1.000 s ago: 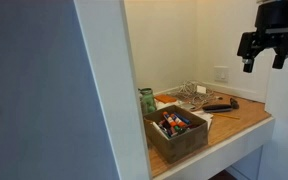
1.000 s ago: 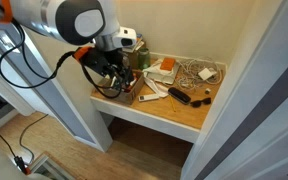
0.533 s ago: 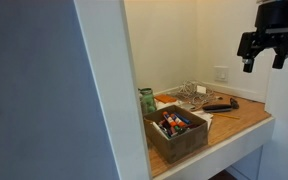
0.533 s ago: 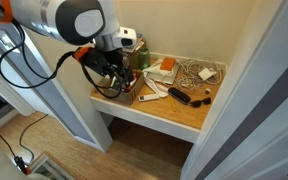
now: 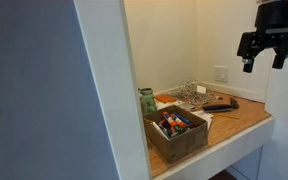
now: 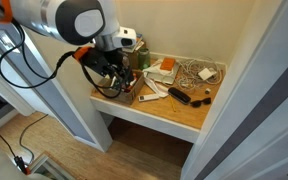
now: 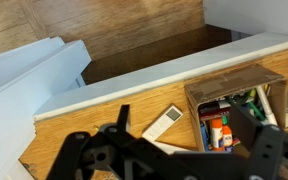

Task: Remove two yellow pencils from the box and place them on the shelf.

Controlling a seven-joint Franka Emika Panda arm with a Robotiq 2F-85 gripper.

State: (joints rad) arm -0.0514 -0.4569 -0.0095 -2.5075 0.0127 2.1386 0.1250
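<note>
Approach stage. The black end effector (image 5: 264, 65) hangs wide and empty at one o'clock of the olive-brown cardboard box (image 5: 177, 137) on the light wooden bench (image 5: 246, 118). The thin yellow pencils are indiscernible inside the box, so the next move is judged to be a descent over it.

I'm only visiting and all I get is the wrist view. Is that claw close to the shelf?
Observer: No. The gripper hangs open, high above the shelf.
Operator: What's behind the box? My picture cuts it off.
Observer: A green cup stands behind the box.
Operator: Anything further back?
Observer: A tangle of white cables sits near the back wall.
</note>
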